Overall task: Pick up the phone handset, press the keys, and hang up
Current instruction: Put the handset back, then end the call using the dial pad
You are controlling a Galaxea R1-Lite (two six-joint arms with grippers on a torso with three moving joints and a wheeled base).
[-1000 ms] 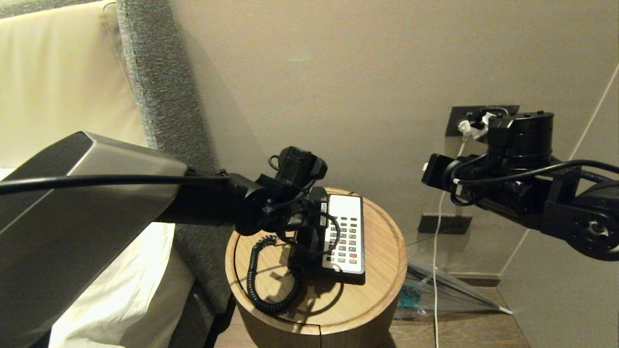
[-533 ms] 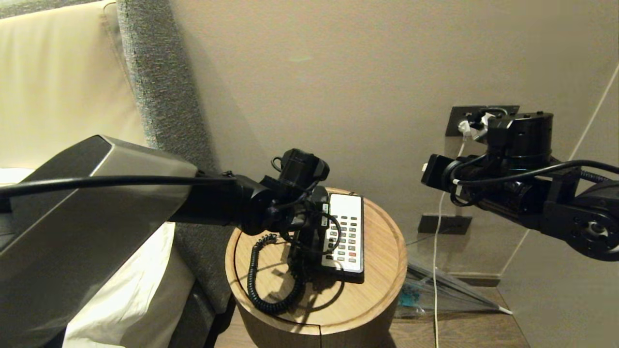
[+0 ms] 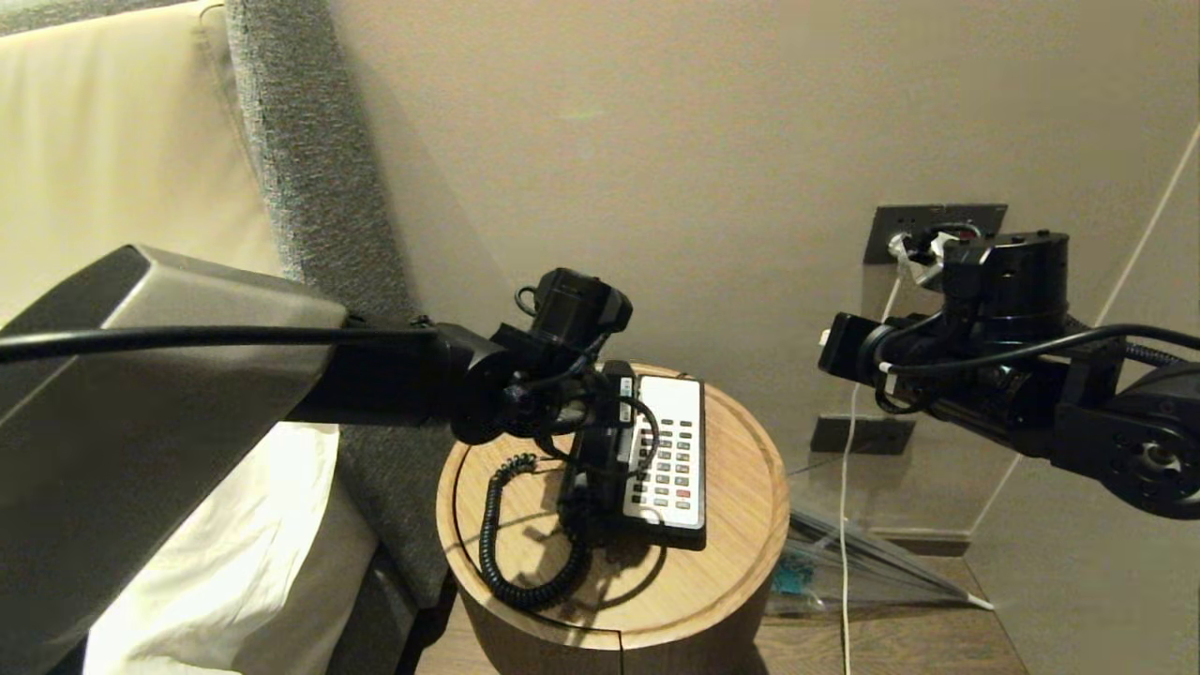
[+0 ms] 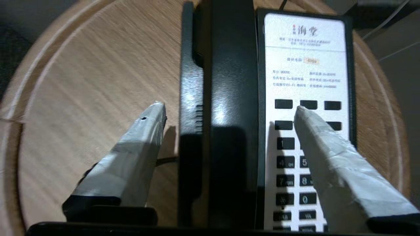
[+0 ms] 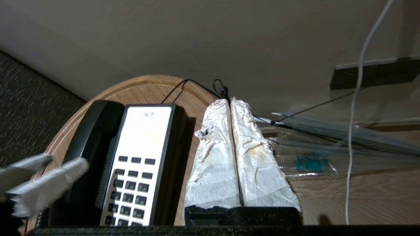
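Note:
The black phone handset [image 4: 229, 82] lies in its cradle along the left side of the phone base [image 3: 670, 536] on a round wooden table [image 3: 741, 525]. My left gripper [image 4: 228, 107] hovers just over it, open. One taped finger [image 4: 137, 147] is over the wood and the other finger [image 4: 328, 154] over the keys [image 4: 287, 162], neither touching the handset. From the right wrist view I see the handset [image 5: 92, 131], the keys [image 5: 131, 186] and the left fingers [image 5: 42, 177]. My right gripper [image 5: 229, 101] is shut on nothing, above the table's right edge.
The coiled cord [image 3: 497, 553] loops over the table's left front. A grey headboard [image 3: 319, 187] and cream bedding [image 3: 234, 562] stand close on the left. Wall sockets [image 3: 928, 234], a white cable [image 3: 844, 525] and a folded umbrella [image 3: 872, 572] lie to the right.
My left gripper has opened off the handset, which now rests on the base, and its wrist has lifted slightly. The right arm has sunk a little.

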